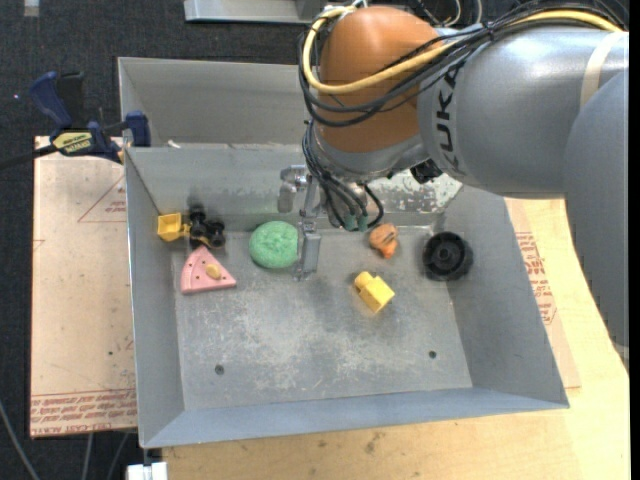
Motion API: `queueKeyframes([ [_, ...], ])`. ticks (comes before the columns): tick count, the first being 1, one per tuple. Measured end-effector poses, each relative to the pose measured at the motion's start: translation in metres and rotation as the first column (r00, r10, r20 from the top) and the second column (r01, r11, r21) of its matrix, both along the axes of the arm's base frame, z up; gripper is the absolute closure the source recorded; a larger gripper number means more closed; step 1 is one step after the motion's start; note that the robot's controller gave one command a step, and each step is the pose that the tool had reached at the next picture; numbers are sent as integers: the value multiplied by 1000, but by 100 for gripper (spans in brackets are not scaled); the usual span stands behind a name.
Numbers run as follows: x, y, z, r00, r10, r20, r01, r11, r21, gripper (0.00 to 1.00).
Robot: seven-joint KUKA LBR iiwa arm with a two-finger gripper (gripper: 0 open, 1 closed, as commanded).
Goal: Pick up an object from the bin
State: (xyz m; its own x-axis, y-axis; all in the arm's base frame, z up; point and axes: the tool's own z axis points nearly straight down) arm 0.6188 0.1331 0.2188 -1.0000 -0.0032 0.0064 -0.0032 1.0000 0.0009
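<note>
Camera view has the big grey arm coming in from the right, with its orange cap hanging over the back half of the bin. The jaws are down low, just right of a round green lump in the middle of the bin, touching it or very nearly. Can't tell if they're released or clenched; the wrist hides too much.

My worry: they look set beside the lump, not around it, so closing might just shove it left or pinch its edge and let it pop out.

A black wheel, a pink wedge and a yellow block sit well apart, so they're probably safe. 1 small orange bit lies near the wrist cables and could get bumped.
</note>
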Motion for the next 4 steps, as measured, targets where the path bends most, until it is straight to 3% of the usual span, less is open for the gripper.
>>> queueKeyframes([
  [1,2,-1,5,1000,-3,8,3,1000,1,0],
  [2,10,-13,-61,1000,26,13,-26,1000,1,0],
  [3,14,-26,-121,1000,9,1,-9,1000,0,0],
  [4,22,-26,-100,988,-155,10,155,988,2,0],
])
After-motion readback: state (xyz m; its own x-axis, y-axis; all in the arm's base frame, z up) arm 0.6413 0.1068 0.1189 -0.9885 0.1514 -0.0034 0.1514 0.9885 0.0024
